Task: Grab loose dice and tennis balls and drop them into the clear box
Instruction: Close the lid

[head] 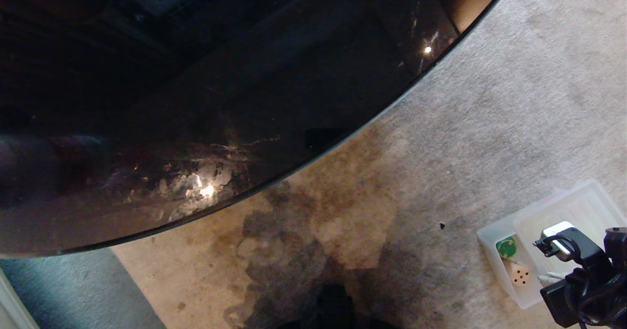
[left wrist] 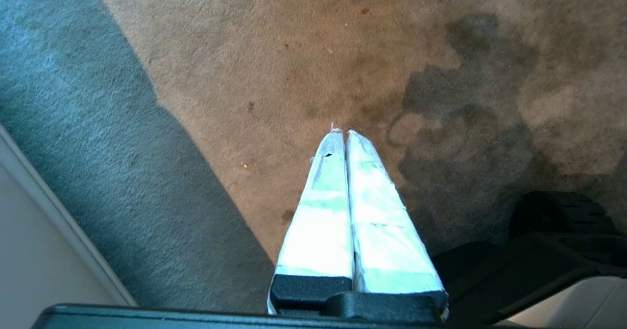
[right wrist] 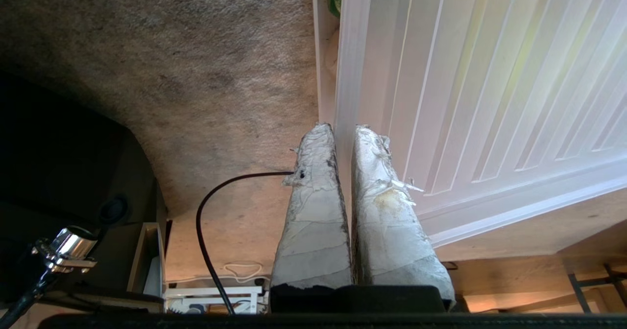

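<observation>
White tape wrapped both fingers of the R claw (right wrist: 343, 128), and they were pinched narrow w/ only a sliver between them. That sliver looked filled by the thin rim of the ribbed lid (right wrist: 490, 99), so I'd call it a grip on the lid's edge.

In the head view, the lid lay across most of the clear box (head: 494, 250), down at approx 4 o'clock of the scene, on the carpet (head: 490, 99). Only a strip of the box along its 9 o'clock side was uncovered. In that strip sat the green die (head: 506, 246), and the tan die (head: 519, 273) just beside it at its 5 o'clock. No tennis balls, no yellow or red die showed in any view.

My read of the step: getting the lid off so the box could take drops. To do it well:
- hold the pinch firm, the rim is thin and slick
- raise the rim a touch before sliding, so the box isn't dragged along
- carry the lid off toward 3 o'clock, away from the two dice.

L claw (left wrist: 343, 133) hung pressed shut over bare stained carpet, holding nothing. A dark glossy table (head: 196, 74) filled the 10 o'clock half of the head view.
</observation>
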Available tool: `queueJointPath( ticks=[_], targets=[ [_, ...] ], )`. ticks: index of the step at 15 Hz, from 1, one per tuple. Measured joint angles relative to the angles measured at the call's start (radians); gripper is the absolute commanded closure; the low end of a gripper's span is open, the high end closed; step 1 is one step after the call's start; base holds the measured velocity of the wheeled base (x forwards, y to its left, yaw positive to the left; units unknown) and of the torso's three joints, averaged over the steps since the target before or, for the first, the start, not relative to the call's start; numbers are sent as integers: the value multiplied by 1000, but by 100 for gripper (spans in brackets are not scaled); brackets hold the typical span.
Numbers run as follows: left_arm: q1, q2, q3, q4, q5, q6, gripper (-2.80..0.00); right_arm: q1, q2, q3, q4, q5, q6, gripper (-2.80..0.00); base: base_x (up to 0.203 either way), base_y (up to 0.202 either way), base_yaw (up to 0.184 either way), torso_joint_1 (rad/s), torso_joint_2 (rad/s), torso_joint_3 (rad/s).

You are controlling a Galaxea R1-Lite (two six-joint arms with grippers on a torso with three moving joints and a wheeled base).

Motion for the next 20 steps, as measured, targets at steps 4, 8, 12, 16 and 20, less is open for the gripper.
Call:
queueJointPath(
  ticks=[4, 8, 12, 16, 20],
  targets=[
    [0, 0, 0, 2, 0, 0, 0, 0, 3, 2, 3, 1, 1, 0, -109, 0, 0, 1, 1, 4],
    [0, 0, 0, 1, 0, -1, 0, 0, 3, -1, 1, 1, 3, 0, 0, 0, 0, 0, 0, 0],
    [0, 0, 0, 1, 0, 0, 0, 0, 2, -1, -5, -2, -5, 0, 0, 0, 0, 0, 0, 0],
    [0, 0, 0, 0, 0, 0, 0, 2, -1, 1, -77, -23, -12, 0, 0, 0, 0, 0, 0, 0],
    [0, 0, 0, 1, 0, 0, 0, 7, -7, 21, -124, -121, -10, 0, 0, 0, 0, 0, 0, 0]
  ],
)
